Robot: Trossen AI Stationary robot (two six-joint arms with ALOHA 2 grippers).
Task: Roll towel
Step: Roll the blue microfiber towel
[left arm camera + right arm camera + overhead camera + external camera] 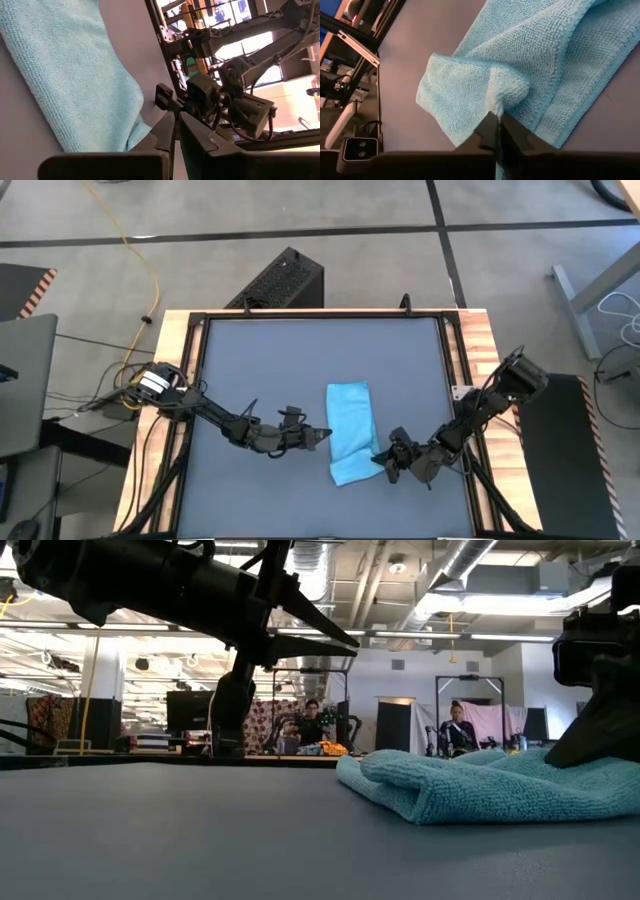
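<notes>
One towel (350,430) on the table (260,360) — sky blue, folded into a long narrow strip, lying right of the middle of the dark grey top with its long side running front to back. From table height it shows as a soft, low heap of folds (480,785).

Two arms are over the table. The right gripper (385,463) is down at the towel's near right corner, its two fingers pressed together with a small tuft of blue cloth pinched between the tips; in its own wrist view the terry bunches up into a little peak (507,92) right at the fingertips (487,131). The rest of the strip lies flat on the tabletop, one folded layer over another.

The left gripper (322,435) sits just beside the towel's left edge, about halfway along it. Its two fingers (167,132) are closed against each other and hold nothing; from the low view they hang above the table as a shut dark point (345,642), clear of the cloth.

Beyond the table, far back in the room, two people (312,720) are seated — one near the centre, another (458,728) further to the right.
</notes>
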